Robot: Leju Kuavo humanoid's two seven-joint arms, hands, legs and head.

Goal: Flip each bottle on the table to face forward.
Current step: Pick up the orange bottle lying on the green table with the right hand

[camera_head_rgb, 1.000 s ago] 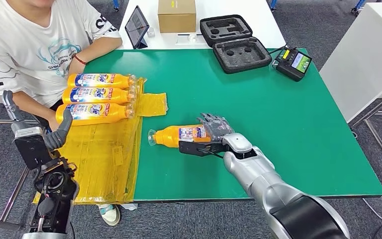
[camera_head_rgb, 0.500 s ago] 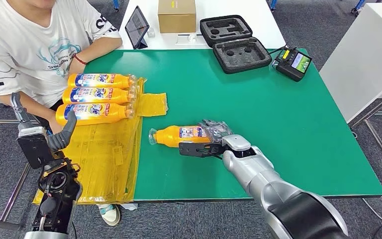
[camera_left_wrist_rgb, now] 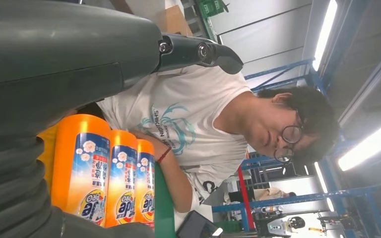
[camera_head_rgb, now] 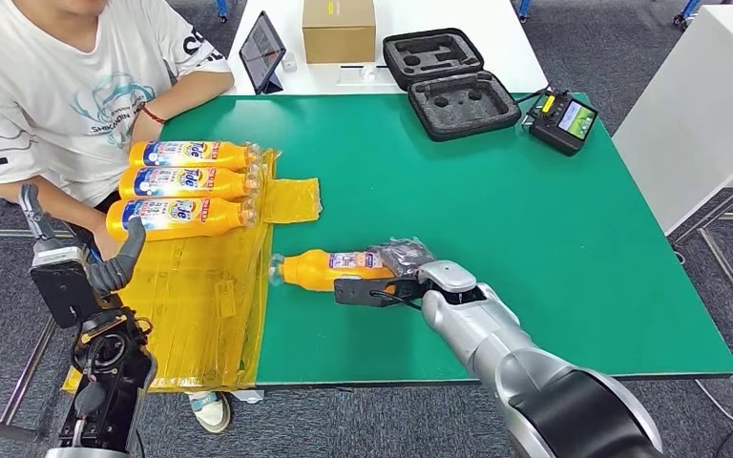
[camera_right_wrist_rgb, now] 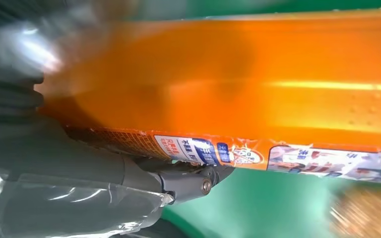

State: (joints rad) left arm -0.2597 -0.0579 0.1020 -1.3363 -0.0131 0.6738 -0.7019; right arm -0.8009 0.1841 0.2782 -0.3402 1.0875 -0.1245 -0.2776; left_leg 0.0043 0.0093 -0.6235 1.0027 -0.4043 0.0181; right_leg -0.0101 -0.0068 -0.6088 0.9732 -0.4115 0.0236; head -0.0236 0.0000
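Head view shows your right hand (camera_head_rgb: 403, 272) wrapped around the orange bottle (camera_head_rgb: 329, 268) at its base; smooth, rounded plastic will slip, so hold it mid-body.

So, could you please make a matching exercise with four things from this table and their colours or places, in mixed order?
Things:
1. bottle in the right hand
2. cardboard box
3. foam-lined case
4. three bottles

Descriptions:
A. black, lying open
B. brown, on the white table
C. side by side on the yellow sheet
D. orange, lying on the green mat

Pairs: 1-D, 2-B, 3-A, 4-C
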